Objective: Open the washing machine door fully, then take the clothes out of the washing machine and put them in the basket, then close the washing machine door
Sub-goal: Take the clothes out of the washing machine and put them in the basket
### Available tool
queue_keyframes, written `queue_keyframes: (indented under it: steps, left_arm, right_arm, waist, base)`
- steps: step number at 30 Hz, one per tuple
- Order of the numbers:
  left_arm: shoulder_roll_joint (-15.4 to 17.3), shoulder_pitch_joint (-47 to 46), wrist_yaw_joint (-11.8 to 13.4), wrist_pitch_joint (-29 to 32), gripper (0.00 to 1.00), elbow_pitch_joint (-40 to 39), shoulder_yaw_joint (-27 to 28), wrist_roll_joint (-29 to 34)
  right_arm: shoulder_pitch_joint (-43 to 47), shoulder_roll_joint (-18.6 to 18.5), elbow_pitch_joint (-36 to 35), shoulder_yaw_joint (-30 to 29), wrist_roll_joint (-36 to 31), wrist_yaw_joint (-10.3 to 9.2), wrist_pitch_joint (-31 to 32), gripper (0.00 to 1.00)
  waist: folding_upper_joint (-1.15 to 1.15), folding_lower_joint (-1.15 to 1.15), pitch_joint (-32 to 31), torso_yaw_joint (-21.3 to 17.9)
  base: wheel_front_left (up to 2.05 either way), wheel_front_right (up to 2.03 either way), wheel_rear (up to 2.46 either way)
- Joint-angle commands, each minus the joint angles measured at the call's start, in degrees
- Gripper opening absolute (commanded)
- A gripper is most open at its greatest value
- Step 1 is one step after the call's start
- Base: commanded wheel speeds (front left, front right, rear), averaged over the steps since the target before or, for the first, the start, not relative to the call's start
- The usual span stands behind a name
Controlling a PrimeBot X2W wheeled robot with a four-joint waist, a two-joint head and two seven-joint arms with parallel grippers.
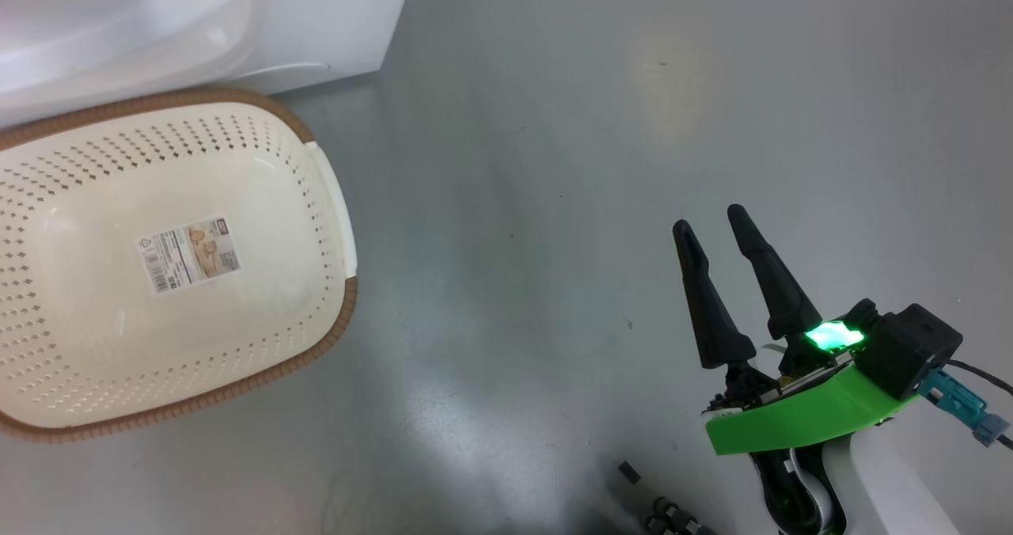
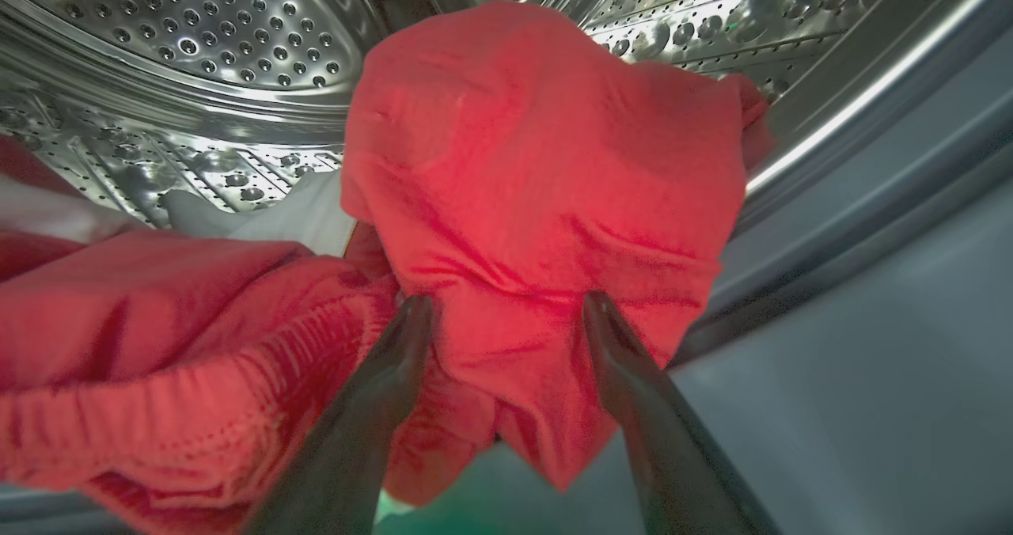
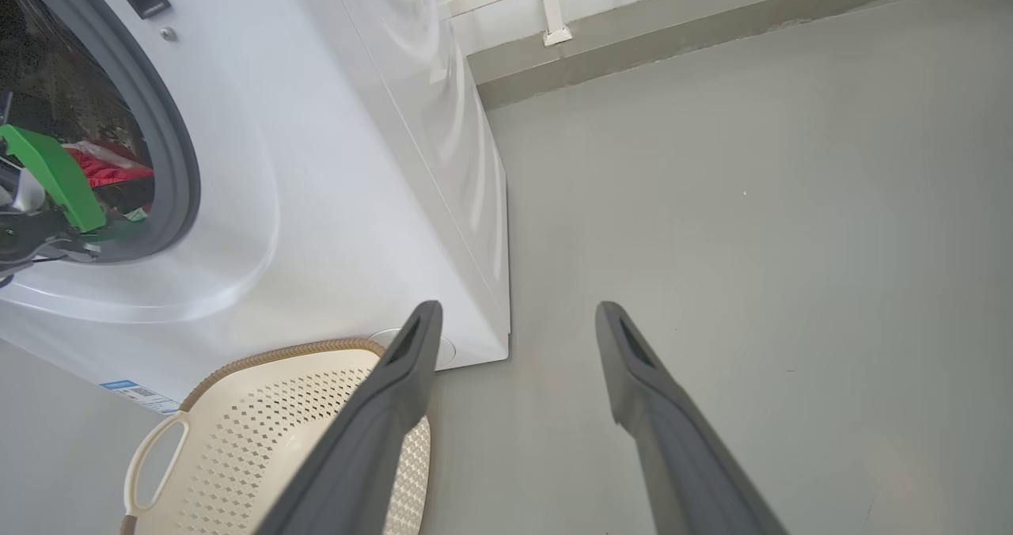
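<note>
Inside the washing machine (image 3: 332, 163), my left gripper (image 2: 508, 301) stands open in the steel drum (image 2: 198, 36). Its two fingertips straddle a hanging fold of the red clothes (image 2: 538, 163). More red fabric (image 2: 158, 321) is bunched at lower left, with white fabric (image 2: 293, 214) behind it. The right wrist view shows red clothes (image 3: 111, 167) through the round opening, beside my left arm's green guard (image 3: 55, 175). The cream basket (image 1: 261, 202) sits empty on the floor in front of the machine (image 1: 316, 20). My right gripper (image 1: 709, 218) hangs open over bare floor. The door is out of view.
Grey floor spreads to the right of the basket (image 3: 261, 424) and under my right gripper (image 3: 517, 309). A wall with a low grey skirting (image 3: 673, 36) runs behind the machine. The grey gasket (image 3: 170, 123) rings the opening.
</note>
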Motion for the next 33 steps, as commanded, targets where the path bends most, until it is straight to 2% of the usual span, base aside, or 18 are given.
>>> queue_keyframes:
  steps: [1,2,4,5,7,16,21,25,29,33]
  left_arm:
    - [3.2,-1.0,0.1,0.4,1.0,-1.0,0.0,-0.7]
    - [3.4,-1.0,0.1,0.4,1.0,-1.0,-0.4,-1.1]
    - [3.6,-1.1,0.1,0.5,0.44,-0.8,-1.4,-1.7]
    - [3.7,-1.1,0.1,0.4,0.34,-0.8,-1.8,-2.0]
    - [3.9,-1.1,0.1,0.2,0.0,-0.5,-2.5,-2.6]
    - [3.4,-0.6,0.1,-3.5,0.0,0.1,-5.0,-5.2]
    - [2.1,1.2,0.1,-7.4,0.0,0.1,-4.0,-7.4]
    - [1.3,3.0,0.1,-8.3,0.0,-0.5,-2.0,-8.9]
    - [1.7,6.9,1.5,-8.4,0.0,-7.5,3.5,-8.6]
    - [0.7,13.6,2.4,-8.4,0.0,-15.1,10.4,-6.2]
  right_arm:
    - [0.0,-0.5,-1.5,1.2,0.3,0.43,-0.4,1.0]
    - [-0.1,-0.5,-1.5,1.2,0.4,0.43,-0.4,1.0]
    - [-0.2,-0.5,-1.6,1.3,0.4,0.43,-0.4,1.0]
    - [-0.3,-0.5,-1.6,1.3,0.4,0.43,-0.4,1.0]
    - [-0.4,-0.5,-1.7,1.3,0.4,0.43,-0.4,1.0]
    - [-0.4,-0.5,-1.4,0.2,0.0,0.43,-0.4,1.0]
    - [0.0,-0.5,-1.0,-1.1,-1.0,0.43,-0.4,1.0]
    - [0.3,-0.5,-0.6,-1.9,-1.7,0.43,-0.4,1.0]
    - [0.6,-0.5,-0.3,-3.0,-2.6,0.43,-0.4,1.0]
    - [1.3,-0.5,0.1,-4.1,-3.7,0.43,-0.4,1.0]
  waist:
    - [0.0,0.0,0.0,0.0]
    - [0.0,0.0,0.0,0.0]
    - [0.0,0.0,0.0,0.0]
    - [0.0,0.0,0.0,0.0]
    - [0.0,0.0,0.0,0.0]
    - [0.0,0.0,-0.9,0.9]
    - [0.0,0.0,-2.7,2.7]
    - [0.0,0.0,-4.1,4.0]
    - [0.0,0.0,-5.7,5.8]
    - [0.0,0.0,-7.4,7.6]
  base:
    - [0.0,0.0,0.0]
    - [0.0,0.0,0.0]
    - [0.0,0.0,0.0]
    - [0.0,0.0,0.0]
    - [0.0,0.0,0.0]
    - [0.0,0.0,0.0]
    - [0.0,0.0,0.0]
    - [0.0,0.0,0.0]
    - [0.0,0.0,0.0]
    - [0.0,0.0,0.0]
